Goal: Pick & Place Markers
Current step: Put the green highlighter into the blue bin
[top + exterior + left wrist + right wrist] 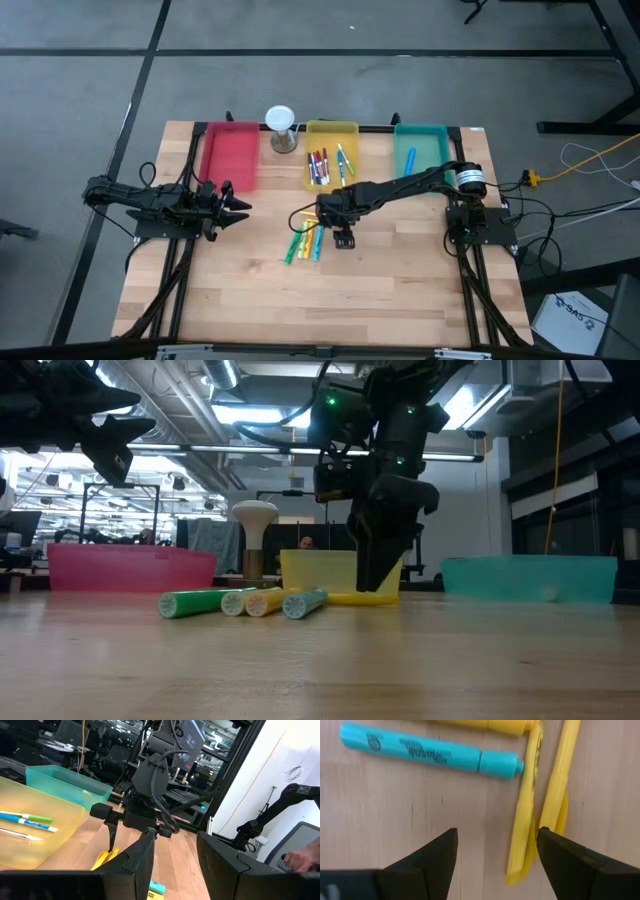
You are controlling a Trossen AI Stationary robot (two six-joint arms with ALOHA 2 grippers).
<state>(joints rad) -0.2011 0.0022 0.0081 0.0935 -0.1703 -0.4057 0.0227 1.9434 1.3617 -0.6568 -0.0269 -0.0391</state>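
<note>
At the table's left edge, beside a red tray (231,154), the left gripper (238,208) waits above the wood with its fingers parted and nothing between them. A yellow tray (345,130) at the back holds several markers (322,166); in front of it, loose markers (304,240) lie clustered on the table (260,300). Just right of that cluster the right gripper (344,241) points down, fingers spread and empty, a teal tray (437,150) farther right.
</note>
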